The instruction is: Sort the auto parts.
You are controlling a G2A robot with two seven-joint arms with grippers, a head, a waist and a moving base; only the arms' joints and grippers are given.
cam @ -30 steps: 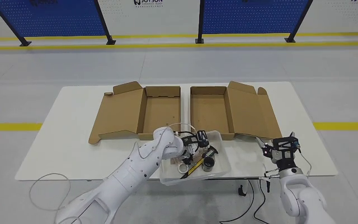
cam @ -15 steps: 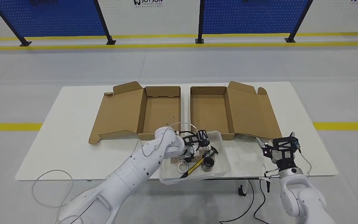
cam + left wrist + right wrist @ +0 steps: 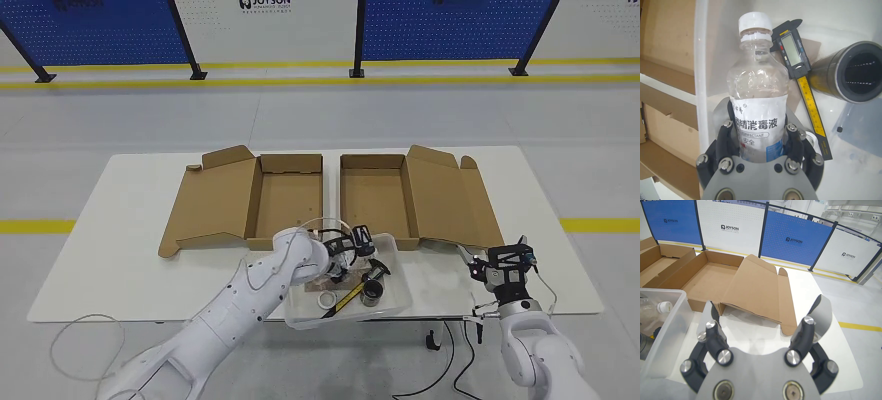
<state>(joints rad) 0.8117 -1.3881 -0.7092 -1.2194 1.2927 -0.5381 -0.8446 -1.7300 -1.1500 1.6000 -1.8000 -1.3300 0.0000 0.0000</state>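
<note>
Clear plastic bottle [image 3: 758,91] sits clamped in the left pincer [image 3: 758,121].

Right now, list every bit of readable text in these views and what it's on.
"精消毒液", "安全", "...INFECTANT": label of the bottle held in the left claw; the leading characters are hidden and the small line at the label's top is unclear.
"OFF", "ON", "ZERO", "mm/inch": caliper, around its display.
Numbers on the caliper's yellow scale: too small to read.
"JOYSON": fence panels behind the table; the line beneath it is too small to read.
</note>
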